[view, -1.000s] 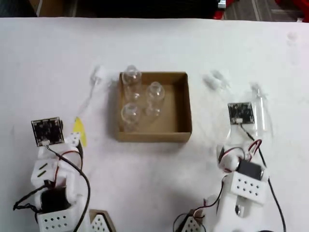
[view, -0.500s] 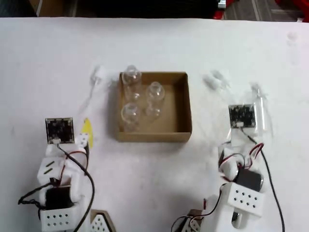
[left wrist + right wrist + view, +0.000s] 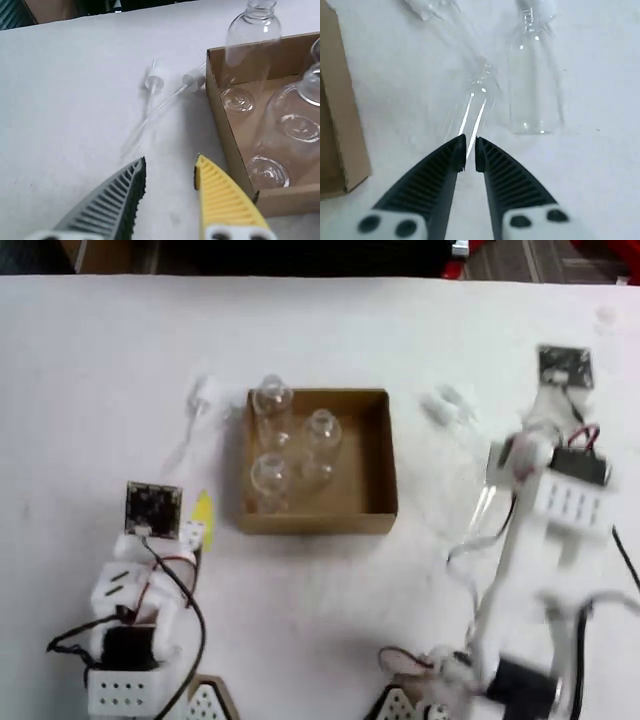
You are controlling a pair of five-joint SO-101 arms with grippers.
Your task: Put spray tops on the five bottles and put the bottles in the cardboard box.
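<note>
Since the earlier frame the right arm has swung up and outward over the right side of the desk [image 3: 90, 350], and the left arm has edged toward the cardboard box [image 3: 320, 523]. Three bottles [image 3: 320, 430] stand inside the box, necks apparently bare. Two more seem to lie on the desk, and spray tops [image 3: 152, 80] lie loose just beside the box wall. The left gripper [image 3: 170, 170] is wide; the right gripper [image 3: 470, 145] is nearly closed (nothing evidently grasped). The box's right half is free.
</note>
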